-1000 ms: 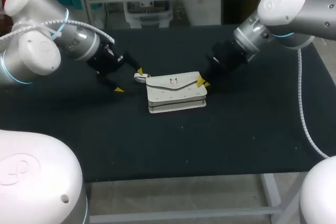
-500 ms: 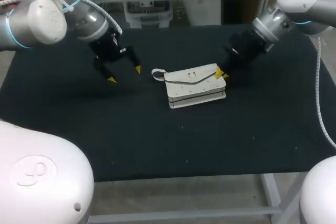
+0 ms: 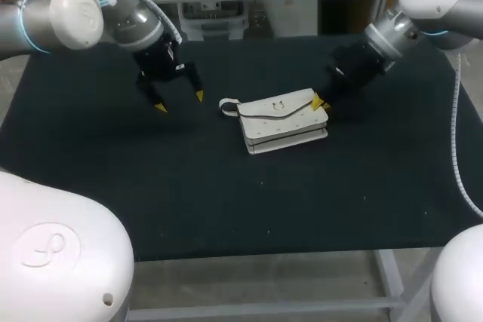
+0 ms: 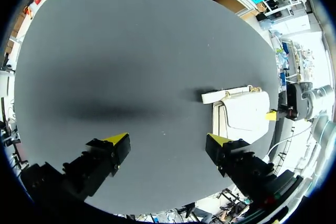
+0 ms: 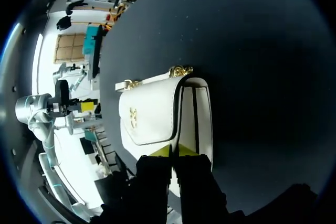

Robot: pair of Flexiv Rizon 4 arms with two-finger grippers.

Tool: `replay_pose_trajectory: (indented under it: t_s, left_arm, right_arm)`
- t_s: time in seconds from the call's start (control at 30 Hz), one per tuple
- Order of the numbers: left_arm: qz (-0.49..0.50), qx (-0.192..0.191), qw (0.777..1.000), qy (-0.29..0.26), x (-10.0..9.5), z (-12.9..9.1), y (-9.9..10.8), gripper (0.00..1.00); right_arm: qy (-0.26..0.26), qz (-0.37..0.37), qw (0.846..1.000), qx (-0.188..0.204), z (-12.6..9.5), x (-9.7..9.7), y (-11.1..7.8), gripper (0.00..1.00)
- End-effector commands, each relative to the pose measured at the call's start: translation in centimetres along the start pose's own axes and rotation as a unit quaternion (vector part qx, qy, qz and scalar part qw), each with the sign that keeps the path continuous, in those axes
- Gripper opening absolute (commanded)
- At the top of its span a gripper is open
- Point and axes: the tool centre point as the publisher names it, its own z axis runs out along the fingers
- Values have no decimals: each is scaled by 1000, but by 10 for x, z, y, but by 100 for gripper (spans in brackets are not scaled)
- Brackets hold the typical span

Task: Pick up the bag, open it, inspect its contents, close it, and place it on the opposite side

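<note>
The bag lies near the middle of the surface. The right end effector pinches its far end, dragging it to the right. The left end effector hangs spread, well apart from the bag and free to open the flap.

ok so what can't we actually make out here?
- Inside of the bag: flap closed in every view.
- Whether the clasp is latched: too small in head view, seen only face-on in right wrist view.
</note>
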Motion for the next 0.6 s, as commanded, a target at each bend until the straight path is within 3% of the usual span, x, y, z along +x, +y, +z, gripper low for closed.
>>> replay_pose_trajectory:
  t_s: [0.03,0.2,0.4,0.6]
  left_arm:
    - [10,-5,1000,-4,-13,-12,-10,100]
    - [32,-6,999,-19,-24,-20,-21,100]
    - [52,1,998,-38,-34,-25,-31,100]
    - [47,-3,998,-47,-37,-24,-37,100]
  right_arm:
    - [-11,9,999,-32,-32,-28,6,0]
    - [-19,19,998,-55,-70,-69,25,0]
    - [-40,7,997,-62,-103,-97,45,0]
    - [-49,13,994,-102,-134,-122,66,0]
